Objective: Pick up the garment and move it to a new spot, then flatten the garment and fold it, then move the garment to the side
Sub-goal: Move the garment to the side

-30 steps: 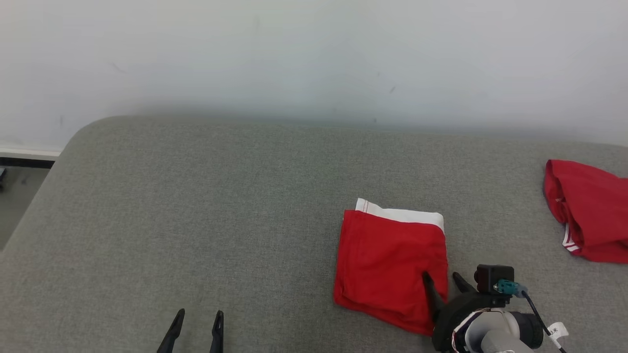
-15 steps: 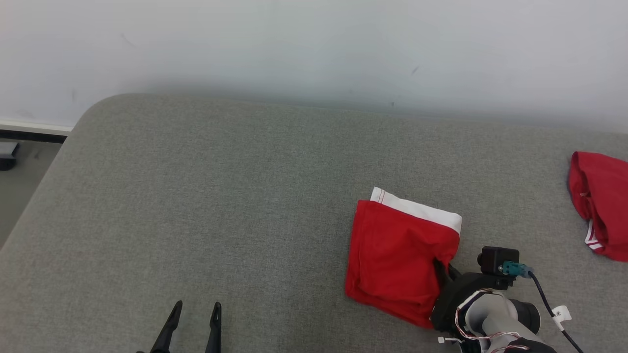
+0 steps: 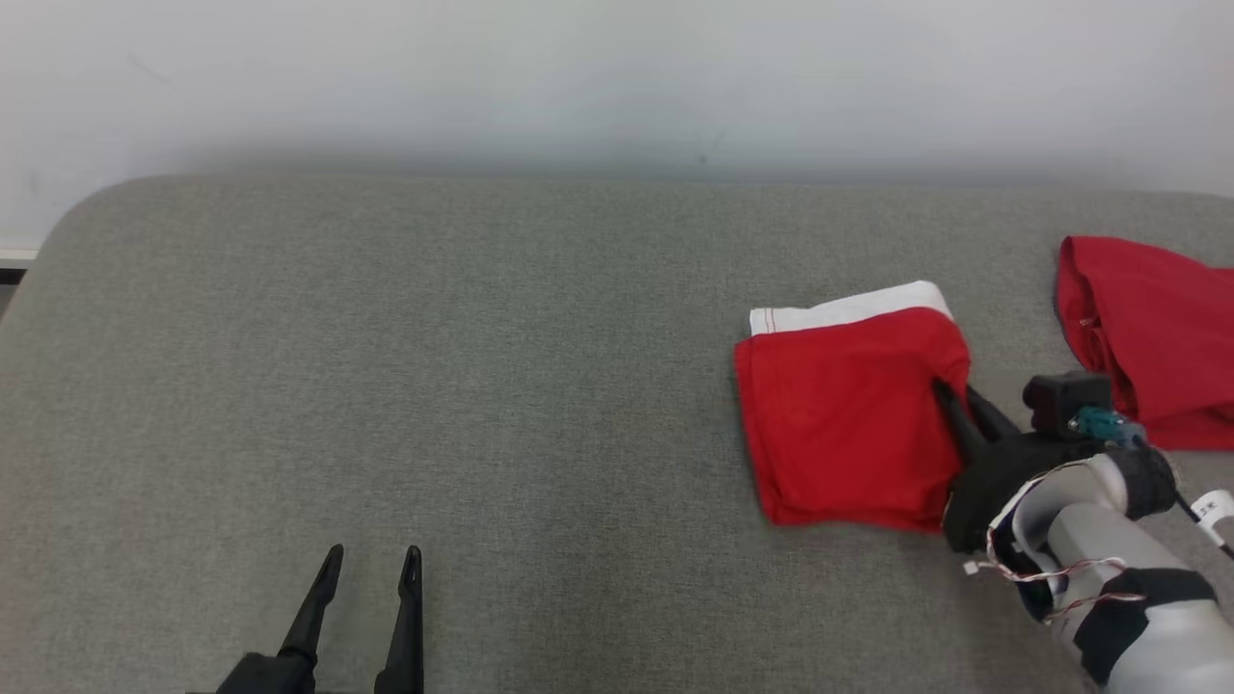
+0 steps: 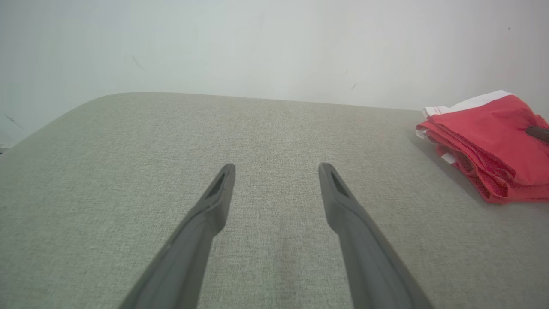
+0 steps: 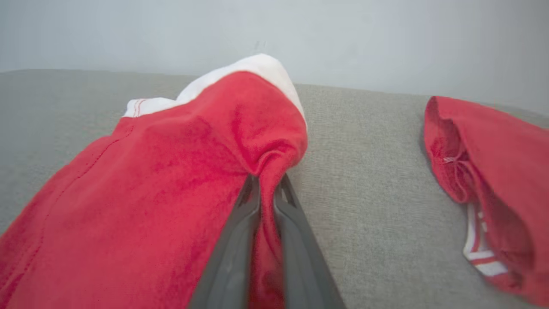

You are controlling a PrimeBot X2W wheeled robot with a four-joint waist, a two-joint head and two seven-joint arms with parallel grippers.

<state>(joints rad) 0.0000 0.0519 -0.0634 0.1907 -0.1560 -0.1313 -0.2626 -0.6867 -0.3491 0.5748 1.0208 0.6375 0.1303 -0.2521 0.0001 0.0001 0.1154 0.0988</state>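
The folded red garment (image 3: 848, 424), white waistband along its far edge, lies right of centre in the head view on the grey upholstered surface (image 3: 482, 386). It looks already folded, so the step in hand is probably the last one: moving it to the side. The right gripper (image 3: 954, 390) is pinching its right edge. The next move calls for carrying or sliding the bundle without letting the layers slip open, and for keeping clear of the second red garment (image 3: 1147, 337) at the right edge of the frame.

The right wrist view shows cloth bunched between the closed fingers (image 5: 240, 223) and the held edge raised, which the head view barely shows. The left wrist view shows the stacked layers side-on at its right edge. The left gripper (image 3: 372, 554), at lower left, is spread wide and empty.
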